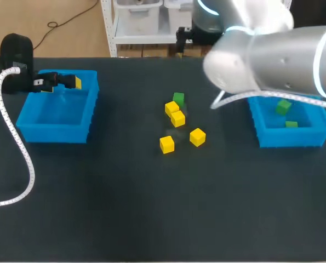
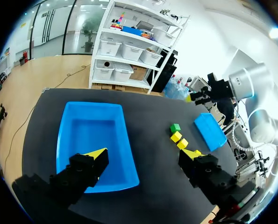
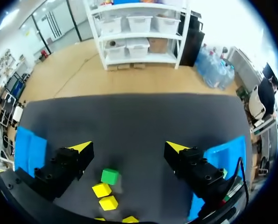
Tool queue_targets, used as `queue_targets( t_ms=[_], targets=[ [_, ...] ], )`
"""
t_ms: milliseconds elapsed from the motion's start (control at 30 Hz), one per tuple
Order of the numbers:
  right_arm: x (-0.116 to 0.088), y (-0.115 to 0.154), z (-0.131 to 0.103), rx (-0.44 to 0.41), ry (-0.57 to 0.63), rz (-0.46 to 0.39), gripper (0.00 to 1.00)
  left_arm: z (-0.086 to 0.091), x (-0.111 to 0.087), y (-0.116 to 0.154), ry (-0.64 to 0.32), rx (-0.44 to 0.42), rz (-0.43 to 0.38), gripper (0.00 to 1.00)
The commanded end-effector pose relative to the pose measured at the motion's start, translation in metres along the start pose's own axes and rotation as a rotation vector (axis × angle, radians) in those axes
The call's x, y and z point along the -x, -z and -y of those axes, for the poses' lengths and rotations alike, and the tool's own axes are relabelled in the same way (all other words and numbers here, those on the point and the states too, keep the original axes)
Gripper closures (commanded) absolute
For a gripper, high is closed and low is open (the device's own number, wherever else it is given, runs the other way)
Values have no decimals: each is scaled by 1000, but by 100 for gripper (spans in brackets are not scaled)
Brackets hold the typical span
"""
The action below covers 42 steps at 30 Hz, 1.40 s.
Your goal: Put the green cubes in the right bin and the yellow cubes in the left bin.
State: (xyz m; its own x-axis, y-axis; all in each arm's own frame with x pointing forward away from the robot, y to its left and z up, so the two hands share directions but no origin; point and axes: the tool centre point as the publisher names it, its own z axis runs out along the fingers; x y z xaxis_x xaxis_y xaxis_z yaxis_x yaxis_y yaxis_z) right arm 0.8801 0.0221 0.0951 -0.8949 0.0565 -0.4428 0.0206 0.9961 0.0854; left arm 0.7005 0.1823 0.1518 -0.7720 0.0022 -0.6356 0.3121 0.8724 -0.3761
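Hovering over the bench (image 1: 119, 208), right claw (image 3: 128, 148) spread, empty; green cube (image 3: 110, 176) lies ahead, just beside a yellow cube (image 3: 102, 189). Best descent, probably: centred, fingers straddling green only. Left claw (image 2: 144, 154), spread, hangs above the left bin (image 2: 89, 133).

The left bin (image 1: 53, 131) is set at the table's (image 1: 97, 208) left and the right bin (image 1: 289, 138) at its right, well apart. Two cubes (image 1: 284, 107) are held in the right bin. Between the bins five more are gathered: a rear cube (image 1: 178, 98), a touching pair (image 1: 172, 108) just before it, and two front cubes (image 1: 197, 137) set apart.
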Motion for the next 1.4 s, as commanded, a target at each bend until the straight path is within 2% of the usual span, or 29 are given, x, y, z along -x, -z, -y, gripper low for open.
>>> queue_targets(
  t_ms=[33,367,733,1133,1400],
  targets=[
    [-1,-14,-9,-24,-34,-55,0,-2,-1,0,-2,-11,7,0],
    [-30,-29,-30,-28,-63,-114,0,-2,-1,0,-2,-11,7,0],
    [-60,-42,-30,-70,-9,-177,0,-2,-1,0,-2,-11,7,0],
    [-70,-53,-33,-82,-9,-210,0,-2,-1,0,-2,-11,7,0],
    [-76,-68,-25,-139,4,-251,0,-2,-1,0,-2,-11,7,0]
  ],
)
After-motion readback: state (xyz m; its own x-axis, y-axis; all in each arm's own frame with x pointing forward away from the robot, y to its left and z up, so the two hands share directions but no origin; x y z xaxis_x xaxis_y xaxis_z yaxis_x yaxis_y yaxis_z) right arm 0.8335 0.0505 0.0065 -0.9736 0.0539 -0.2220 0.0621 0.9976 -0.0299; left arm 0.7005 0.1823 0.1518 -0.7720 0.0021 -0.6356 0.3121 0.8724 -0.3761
